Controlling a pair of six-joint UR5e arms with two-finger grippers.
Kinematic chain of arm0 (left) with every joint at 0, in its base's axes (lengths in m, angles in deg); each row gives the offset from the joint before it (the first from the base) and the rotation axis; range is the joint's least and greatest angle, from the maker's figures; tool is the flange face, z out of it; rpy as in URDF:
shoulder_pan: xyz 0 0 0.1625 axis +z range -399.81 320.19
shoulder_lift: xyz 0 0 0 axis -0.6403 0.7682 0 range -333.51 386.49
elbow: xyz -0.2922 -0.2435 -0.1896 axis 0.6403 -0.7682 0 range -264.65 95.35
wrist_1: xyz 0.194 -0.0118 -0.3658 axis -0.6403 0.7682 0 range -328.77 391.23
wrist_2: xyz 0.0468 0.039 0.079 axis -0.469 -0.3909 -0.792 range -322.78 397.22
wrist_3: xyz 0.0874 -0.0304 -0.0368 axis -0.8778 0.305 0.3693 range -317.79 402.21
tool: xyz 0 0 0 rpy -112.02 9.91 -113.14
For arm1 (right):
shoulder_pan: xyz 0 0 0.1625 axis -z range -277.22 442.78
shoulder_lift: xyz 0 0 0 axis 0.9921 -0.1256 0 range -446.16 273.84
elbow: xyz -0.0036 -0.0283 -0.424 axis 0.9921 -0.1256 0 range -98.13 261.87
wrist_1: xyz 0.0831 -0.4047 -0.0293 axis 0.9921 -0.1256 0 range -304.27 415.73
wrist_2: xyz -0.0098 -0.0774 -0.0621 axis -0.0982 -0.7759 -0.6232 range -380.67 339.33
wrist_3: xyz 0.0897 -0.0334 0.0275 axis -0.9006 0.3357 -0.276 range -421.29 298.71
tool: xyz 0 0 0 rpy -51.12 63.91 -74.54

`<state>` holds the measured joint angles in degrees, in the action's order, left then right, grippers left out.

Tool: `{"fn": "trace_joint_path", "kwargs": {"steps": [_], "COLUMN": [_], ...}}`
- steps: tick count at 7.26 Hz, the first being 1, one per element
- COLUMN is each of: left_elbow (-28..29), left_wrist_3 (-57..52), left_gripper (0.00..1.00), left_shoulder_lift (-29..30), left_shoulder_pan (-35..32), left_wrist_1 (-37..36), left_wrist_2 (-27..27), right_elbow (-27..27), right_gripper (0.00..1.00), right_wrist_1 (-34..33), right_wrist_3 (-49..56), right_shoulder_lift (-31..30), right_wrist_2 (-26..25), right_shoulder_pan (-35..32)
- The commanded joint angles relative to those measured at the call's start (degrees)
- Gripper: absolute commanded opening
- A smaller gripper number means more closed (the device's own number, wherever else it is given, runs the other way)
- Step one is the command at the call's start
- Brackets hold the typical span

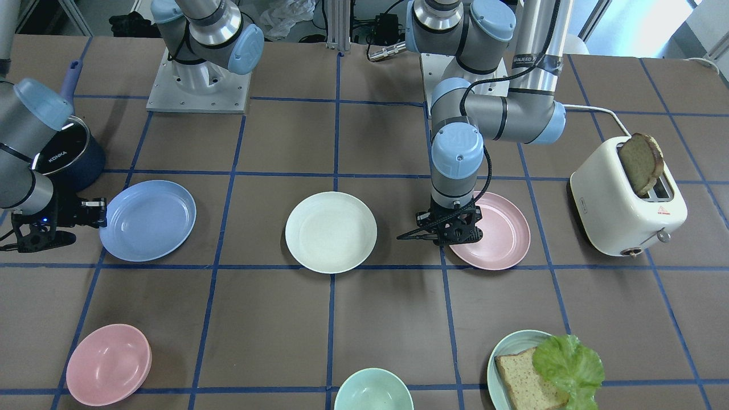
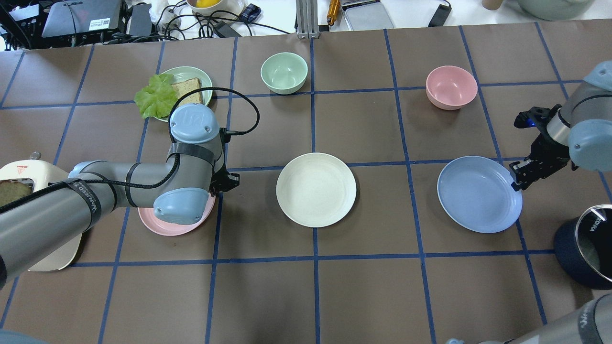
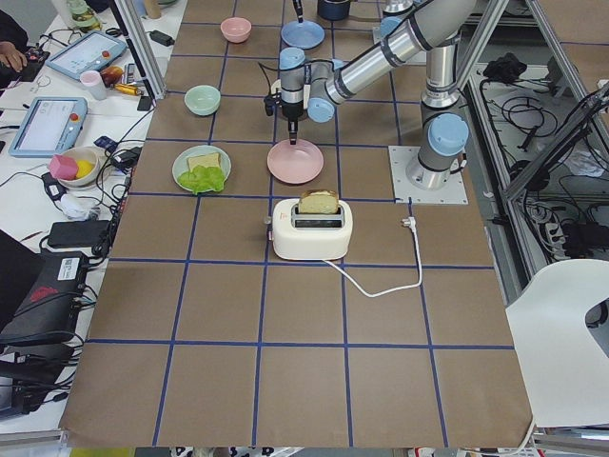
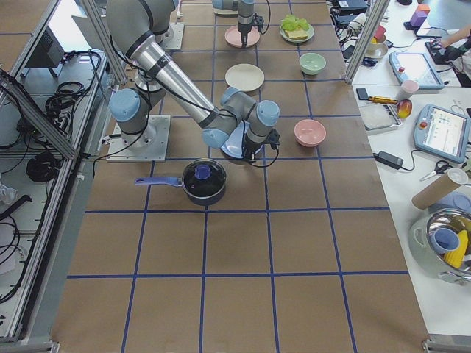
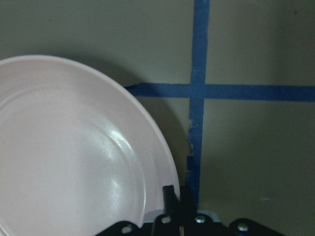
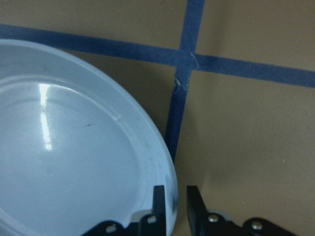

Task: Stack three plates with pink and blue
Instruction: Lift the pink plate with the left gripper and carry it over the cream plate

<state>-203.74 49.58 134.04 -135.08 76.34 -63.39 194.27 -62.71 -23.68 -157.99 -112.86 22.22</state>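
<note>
1. The pale pink round plastic plate (image 2: 162, 227) lies on the brown table (image 2: 363, 296). In the overhead view it is partly hidden under the left arm.
2. The left gripper (image 5: 178, 197) is at this plate's rim, at about 2 o'clock in the overhead view. Its fingers (image 5: 170, 194) are pressed together on the rim, one inside and one outside.
3. The cream-white round plastic plate (image 2: 316, 189) lies at 3 o'clock from the pink one, well apart, and nothing touches it.
4. The light blue round plastic plate (image 2: 478, 194) lies further toward 3 o'clock.
5. The right gripper (image 6: 175, 199) is at the blue plate's rim, also at about 2 o'clock. Its fingers (image 6: 158, 196) are spread on either side of the rim, and a small gap shows beside the outer finger.
</note>
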Motion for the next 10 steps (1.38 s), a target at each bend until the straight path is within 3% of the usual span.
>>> {"fn": "trace_joint_path", "kwargs": {"steps": [1, 2, 3, 4, 5, 6, 9, 10], "left_elbow": [0.3, 0.5, 1.3, 3.1, 5.9, 9.2, 22.5, 26.4], "left_wrist_3": [0.1, 0.1, 0.4, 0.5, 0.5, 0.7, 10.5, 14.3], "left_gripper": [0.00, 0.00, 0.00, 0.00, 0.00, 0.00, 0.00, 0.00], "left_shoulder_lift": [-0.2, -0.2, -0.1, -0.2, -0.4, -0.2, 2.6, 4.4], "left_shoulder_pan": [-1.2, -3.5, -5.4, -6.1, -6.9, -9.1, -15.6, -18.3], "left_wrist_1": [1.1, 1.0, 1.1, 3.8, 7.2, 10.1, 23.8, 27.2], "left_wrist_2": [-2.8, -7.7, -8.2, -8.2, -8.2, -8.4, -8.0, -7.8], "right_elbow": [-0.1, -0.1, -0.1, -0.1, -0.1, -0.1, -2.1, -5.1], "right_gripper": [0.40, 0.40, 0.39, 0.29, 0.07, 0.00, 0.00, 0.00], "right_wrist_1": [0.0, 0.0, 0.0, 0.1, 0.2, 0.2, 1.4, 7.4], "right_wrist_3": [-1.2, -2.8, -3.5, -3.5, -3.3, -3.4, -2.4, -2.2], "right_shoulder_lift": [0.5, 0.8, 1.0, 1.0, 0.7, 0.7, -0.2, -1.5], "right_wrist_2": [0.1, 0.1, 0.4, 0.8, 0.8, 0.8, 0.4, 0.8], "right_shoulder_pan": [0.0, 0.0, 0.0, 0.0, 0.0, 0.0, -0.1, -0.1]}}
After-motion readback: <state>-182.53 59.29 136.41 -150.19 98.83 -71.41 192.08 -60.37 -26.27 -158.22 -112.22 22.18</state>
